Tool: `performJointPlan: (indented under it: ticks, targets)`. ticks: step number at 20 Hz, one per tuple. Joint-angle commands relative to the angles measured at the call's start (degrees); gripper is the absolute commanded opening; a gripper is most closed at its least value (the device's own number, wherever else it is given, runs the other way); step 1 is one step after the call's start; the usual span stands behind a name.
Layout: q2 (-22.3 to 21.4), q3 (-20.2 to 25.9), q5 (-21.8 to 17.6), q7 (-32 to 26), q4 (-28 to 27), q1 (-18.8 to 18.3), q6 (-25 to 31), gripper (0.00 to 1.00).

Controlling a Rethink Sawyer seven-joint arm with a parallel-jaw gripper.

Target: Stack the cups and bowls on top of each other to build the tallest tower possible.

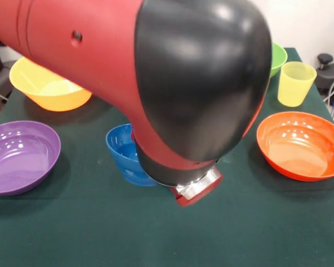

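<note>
The red and black arm [172, 83] fills the middle of the front view and hides whatever lies behind it. Its silver-ringed end [196, 188] hangs well above the cloth; no fingers of the gripper show. A small blue bowl [121, 151] sits right beside that end, to its left, partly covered by the arm. A translucent yellow cup [296, 83] stands upright at the back right. Only a sliver of a lime green bowl [278, 58] shows past the arm, next to that cup. No tower is visible.
Larger bowls ring the dark green tablecloth [89, 233]: a yellow-orange bowl [49, 86] at the back left, a purple bowl [19, 157] at the left edge, and an orange bowl [301, 146] at the right. Cables and dark equipment [331, 75] lie beyond the right edge.
</note>
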Motion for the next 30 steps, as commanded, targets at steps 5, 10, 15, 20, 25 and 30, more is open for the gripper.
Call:
performJointPlan:
  ticks: [5,10,15,20,25,30]
  targets:
    - [1.18,-4.93,2.44,6.09,-2.15,0.95,0.84,0.0]
    - [1.5,-3.85,2.92,7.11,-2.02,1.33,0.49,0.0]
    - [2.3,0.38,-1.17,8.08,-0.45,3.03,0.29,0.0]
    - [4.37,8.11,-7.65,7.71,3.85,6.38,-0.77,0.0]
    - [4.98,16.29,-14.86,6.06,10.18,10.79,-0.84,0.0]
    - [5.11,20.18,-18.33,6.9,11.35,12.16,-1.44,0.0]
